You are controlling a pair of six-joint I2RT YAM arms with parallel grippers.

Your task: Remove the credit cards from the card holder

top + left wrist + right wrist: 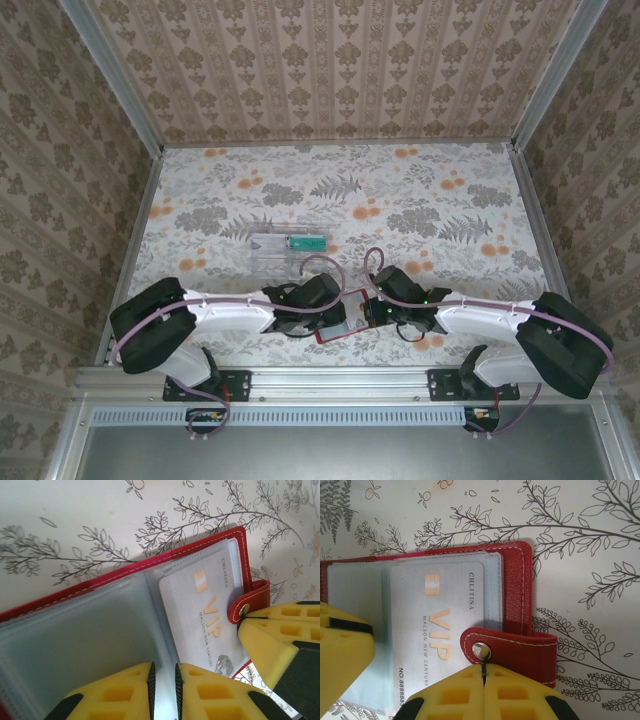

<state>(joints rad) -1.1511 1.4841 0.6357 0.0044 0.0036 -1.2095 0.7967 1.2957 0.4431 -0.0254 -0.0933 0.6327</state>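
We see the card holder (338,320) lying open near the bench's (420,200) six o'clock edge, between both hands. Our right hand (484,671) is clenched on its snap tab (520,650), with the silver VIP credit card (435,610) at eleven o'clock of it. Our left hand (163,670), fingers parted by a slit, hangs over the grey pockets (90,630), the card at one o'clock.

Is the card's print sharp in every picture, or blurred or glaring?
Right wrist view: VIP card sharp, print readable, no strong glare. Left wrist view: print softer, the near pockets hazy. Top external view: even light, card holder too small to read.
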